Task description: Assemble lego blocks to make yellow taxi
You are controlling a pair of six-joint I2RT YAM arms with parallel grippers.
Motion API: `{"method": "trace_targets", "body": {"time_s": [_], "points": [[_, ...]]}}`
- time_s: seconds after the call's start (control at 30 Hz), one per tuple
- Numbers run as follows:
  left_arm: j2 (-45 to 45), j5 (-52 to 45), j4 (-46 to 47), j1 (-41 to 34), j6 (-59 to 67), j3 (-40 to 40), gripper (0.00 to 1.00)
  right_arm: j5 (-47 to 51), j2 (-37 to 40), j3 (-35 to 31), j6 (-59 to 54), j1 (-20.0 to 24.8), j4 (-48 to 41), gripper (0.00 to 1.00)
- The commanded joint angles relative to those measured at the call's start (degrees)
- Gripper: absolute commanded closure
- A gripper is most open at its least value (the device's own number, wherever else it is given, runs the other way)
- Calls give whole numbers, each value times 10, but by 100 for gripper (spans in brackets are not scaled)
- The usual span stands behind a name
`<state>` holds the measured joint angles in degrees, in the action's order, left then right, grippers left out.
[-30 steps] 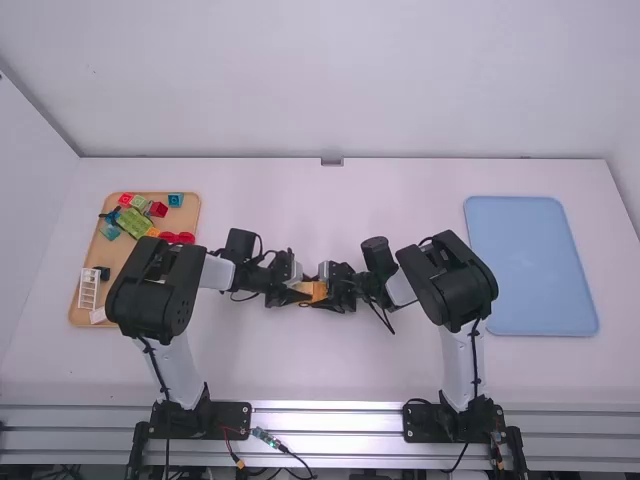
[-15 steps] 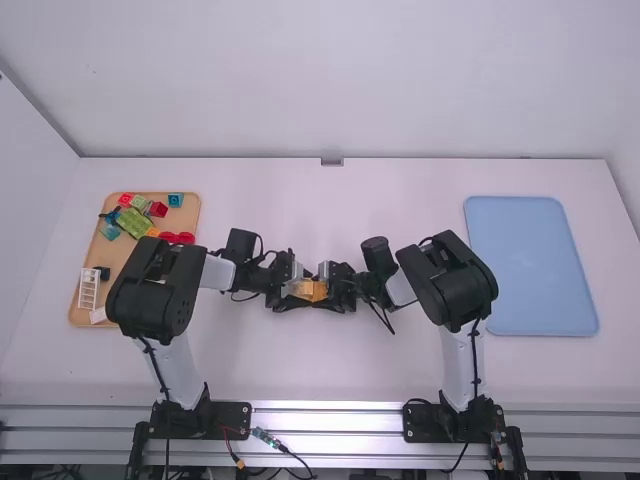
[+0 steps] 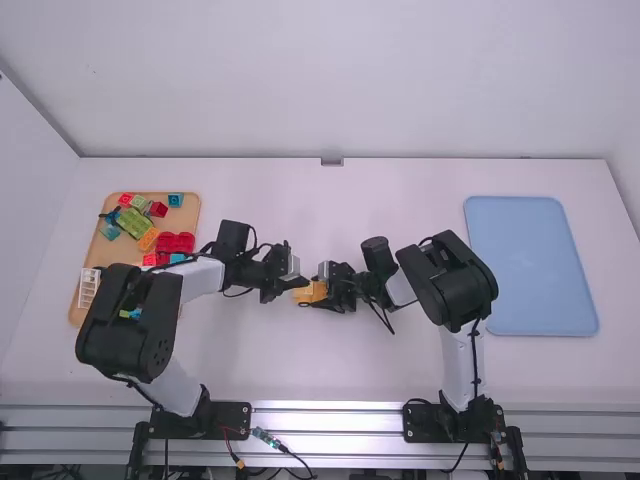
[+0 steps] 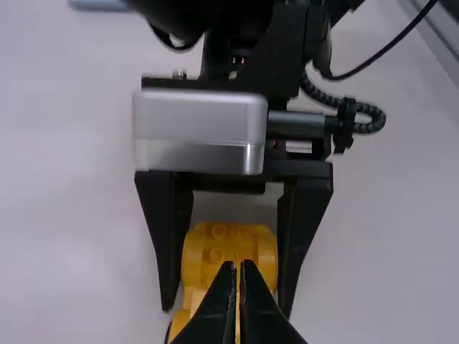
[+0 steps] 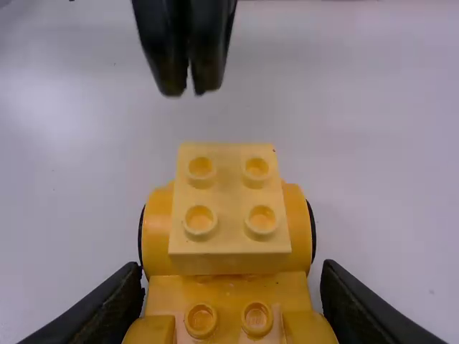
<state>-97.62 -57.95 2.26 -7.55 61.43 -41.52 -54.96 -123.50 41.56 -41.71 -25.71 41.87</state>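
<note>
The yellow block assembly [image 5: 229, 261] is located near the middle of the surface [image 3: 380, 205], grasped between the two fingers of the right gripper [image 3: 319, 291]; whether it is lifted or rests on the surface cannot be told. A pale yellow block [image 5: 229, 240] with four studs is seated on top of its rounded yellow parts. The left gripper [image 3: 303, 283] is closed on nothing, its fingertips held near the assembly but apart from it. On the wooden tray [image 3: 187, 220], at the left, a green block [image 3: 133, 222], an orange block [image 3: 149, 239], red blocks [image 3: 176, 243], a teal block [image 3: 175, 200] and a white lattice piece [image 3: 89, 287] are seen. A blue tray [image 3: 530, 265] is placed at the right
</note>
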Motion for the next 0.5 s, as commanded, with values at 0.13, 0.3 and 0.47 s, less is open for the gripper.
{"method": "trace_targets", "body": {"time_s": [0.13, 0.3, 0.47], "points": [[0, 47, 11, 4, 29, 11, 98, 23, -8, 2, -1, -2, -8, 42], [0, 51, -7, 4, 23, 19, 98, 23, -8, 2, -1, -2, -8, 42], [0, 51, -13, 4, 23, 26, 98, 23, -8, 2, -1, -2, -8, 42]]}}
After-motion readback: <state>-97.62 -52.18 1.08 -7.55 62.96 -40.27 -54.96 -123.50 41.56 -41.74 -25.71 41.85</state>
